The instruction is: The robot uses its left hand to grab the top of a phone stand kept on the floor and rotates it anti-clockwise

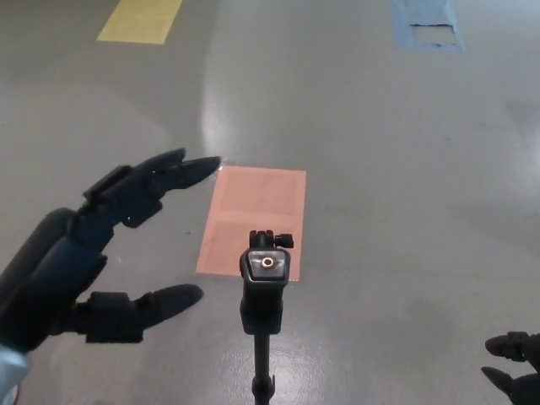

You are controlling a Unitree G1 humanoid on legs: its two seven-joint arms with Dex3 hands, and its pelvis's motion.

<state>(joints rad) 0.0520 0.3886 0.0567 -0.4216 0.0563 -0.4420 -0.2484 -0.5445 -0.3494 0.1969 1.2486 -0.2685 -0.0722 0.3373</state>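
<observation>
A black phone stand [266, 291] rises from the grey floor at the lower middle, seen from above; its top block carries a small round metal socket and a knob behind it. My left hand [105, 249] is open to the left of the stand's top, fingers spread and pointing right, thumb below; a clear gap separates it from the stand. Only the fingertips of my right hand [513, 364] show at the bottom right corner, far from the stand.
An orange-pink rectangle [253, 218] is marked on the floor just behind the stand. A yellow patch [140, 18] lies at the far left and a blue patch [426, 24] at the far right.
</observation>
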